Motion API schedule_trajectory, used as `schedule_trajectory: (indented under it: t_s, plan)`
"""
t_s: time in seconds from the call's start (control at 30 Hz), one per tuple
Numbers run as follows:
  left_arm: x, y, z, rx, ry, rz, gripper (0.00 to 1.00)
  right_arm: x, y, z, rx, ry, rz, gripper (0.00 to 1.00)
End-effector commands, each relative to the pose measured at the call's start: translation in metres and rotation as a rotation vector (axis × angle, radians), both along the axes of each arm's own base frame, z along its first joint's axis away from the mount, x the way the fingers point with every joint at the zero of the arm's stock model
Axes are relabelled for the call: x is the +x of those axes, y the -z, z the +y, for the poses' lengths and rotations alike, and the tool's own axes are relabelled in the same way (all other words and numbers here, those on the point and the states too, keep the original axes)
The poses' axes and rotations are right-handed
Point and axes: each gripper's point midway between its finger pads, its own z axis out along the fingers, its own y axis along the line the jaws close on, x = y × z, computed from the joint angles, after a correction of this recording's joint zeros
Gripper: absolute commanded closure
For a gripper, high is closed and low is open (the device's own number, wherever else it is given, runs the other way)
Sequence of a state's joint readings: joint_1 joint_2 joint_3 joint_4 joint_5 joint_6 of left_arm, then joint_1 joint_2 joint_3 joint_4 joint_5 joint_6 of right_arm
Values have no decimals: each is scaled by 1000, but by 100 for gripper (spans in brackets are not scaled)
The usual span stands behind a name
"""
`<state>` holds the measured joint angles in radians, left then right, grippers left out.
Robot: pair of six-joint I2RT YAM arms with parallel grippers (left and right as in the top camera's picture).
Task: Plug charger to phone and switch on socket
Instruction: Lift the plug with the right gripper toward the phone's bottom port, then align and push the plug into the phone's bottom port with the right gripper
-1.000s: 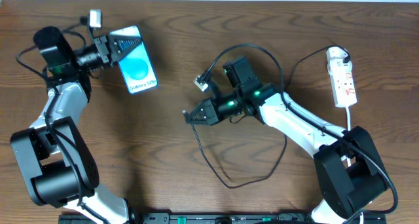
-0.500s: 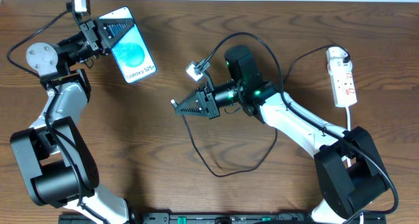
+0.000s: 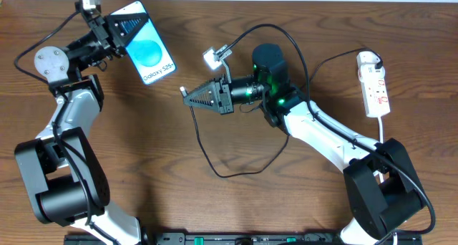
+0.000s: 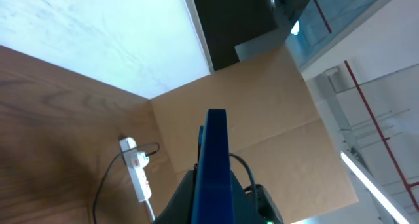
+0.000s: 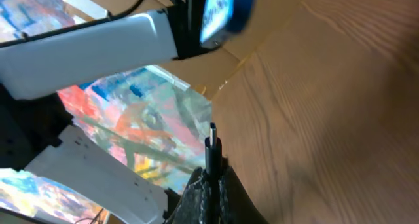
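Observation:
My left gripper (image 3: 122, 31) is shut on the phone (image 3: 150, 53), holding it off the table at the far left, light blue screen up. In the left wrist view the phone shows edge-on (image 4: 216, 165) between the fingers. My right gripper (image 3: 192, 97) is shut on the charger plug tip (image 5: 212, 145), which sticks out toward the phone. The black cable (image 3: 215, 162) hangs from it and loops over the table. The white socket (image 3: 374, 84) lies at the far right and also shows in the left wrist view (image 4: 135, 171).
A white cord (image 3: 381, 130) runs from the socket toward the right arm's base. A thin black wire (image 3: 325, 66) curves between the right arm and the socket. The table's far edge (image 3: 286, 0) meets a light wall.
My right gripper has moved left and up with the plug tip, toward the phone. My left gripper has lifted and tilted the phone slightly to the right.

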<state>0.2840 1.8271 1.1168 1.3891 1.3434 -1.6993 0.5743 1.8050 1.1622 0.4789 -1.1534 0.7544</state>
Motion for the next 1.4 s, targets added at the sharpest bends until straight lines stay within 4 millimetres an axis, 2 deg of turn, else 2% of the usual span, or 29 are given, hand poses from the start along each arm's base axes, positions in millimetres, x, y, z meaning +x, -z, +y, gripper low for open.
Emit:
schedule_trajectory:
  t_s: [0.0,0.13,0.3,0.37,0.63,1.17,1.37]
  plan:
    - [-1,-16,-1,-8,-19,-44,92,-8,-17,-2,34,-40,-37,99]
    - [-1,-16,-1,-8,-19,-43,93,-16,-11,-3,56,-106,-129,99]
    - [-1,-16,-1,-8,-18,-43,93,-16,18,0,44,-161,-84,99]
    - [-1,-16,-1,-8,-18,-43,93,-14,21,3,51,-173,-47,99]
    - [-2,-15,-4,-7,-11,-42,93,-1,5,8,130,-125,-47,99]
    - [-7,-14,-33,9,59,-60,92,5,4,10,134,-89,-45,99]
    - [-9,-10,-35,39,75,-80,93,11,3,11,142,-53,-63,99]
